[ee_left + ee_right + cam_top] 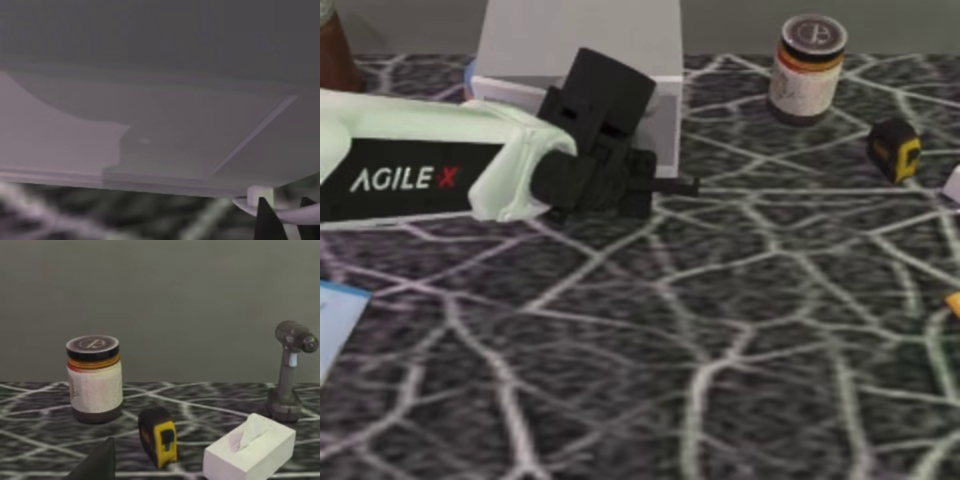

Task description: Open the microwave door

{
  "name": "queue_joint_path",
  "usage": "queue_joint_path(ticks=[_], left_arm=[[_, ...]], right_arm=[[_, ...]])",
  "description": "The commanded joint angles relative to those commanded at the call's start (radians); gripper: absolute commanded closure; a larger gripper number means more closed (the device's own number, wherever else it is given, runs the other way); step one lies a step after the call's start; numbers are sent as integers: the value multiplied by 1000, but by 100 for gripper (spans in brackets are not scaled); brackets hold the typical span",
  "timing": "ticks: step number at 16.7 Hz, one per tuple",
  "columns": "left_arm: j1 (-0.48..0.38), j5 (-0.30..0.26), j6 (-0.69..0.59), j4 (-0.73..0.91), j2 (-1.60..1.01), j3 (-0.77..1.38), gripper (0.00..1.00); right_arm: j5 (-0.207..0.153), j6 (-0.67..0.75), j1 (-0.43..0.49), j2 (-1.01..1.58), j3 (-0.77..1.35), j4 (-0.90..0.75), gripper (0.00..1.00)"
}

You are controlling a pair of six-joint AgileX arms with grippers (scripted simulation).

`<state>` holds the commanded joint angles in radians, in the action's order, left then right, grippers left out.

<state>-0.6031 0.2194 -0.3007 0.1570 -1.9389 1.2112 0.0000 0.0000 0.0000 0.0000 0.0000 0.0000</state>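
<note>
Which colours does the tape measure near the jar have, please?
The tape measure is black and yellow, clearest in the right wrist view; it stands beside the jar.

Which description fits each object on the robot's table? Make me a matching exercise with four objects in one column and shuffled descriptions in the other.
Objects
1. microwave
2. jar
3. tape measure
4. tissue box

Descriptions
A. black and yellow, near the table's right side
B. white, with a tissue poking out of the top
C. light grey box at the back, with the left gripper in front of it
D. white label, dark round lid

Pairs: 1-C, 2-D, 3-A, 4-B
</note>
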Motion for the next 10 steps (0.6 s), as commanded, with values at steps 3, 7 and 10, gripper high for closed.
queue_joint_path(ticks=[3,7,10], left_arm=[[0,0,0,0,0,0,100],[-8,-8,-5,0,-2,5,100],[0,-16,12,-8,10,-12,100]], right_arm=[[0,0,0,0,0,0,0],[0,0,0,0,0,0,0],[0,0,0,0,0,0,0]])
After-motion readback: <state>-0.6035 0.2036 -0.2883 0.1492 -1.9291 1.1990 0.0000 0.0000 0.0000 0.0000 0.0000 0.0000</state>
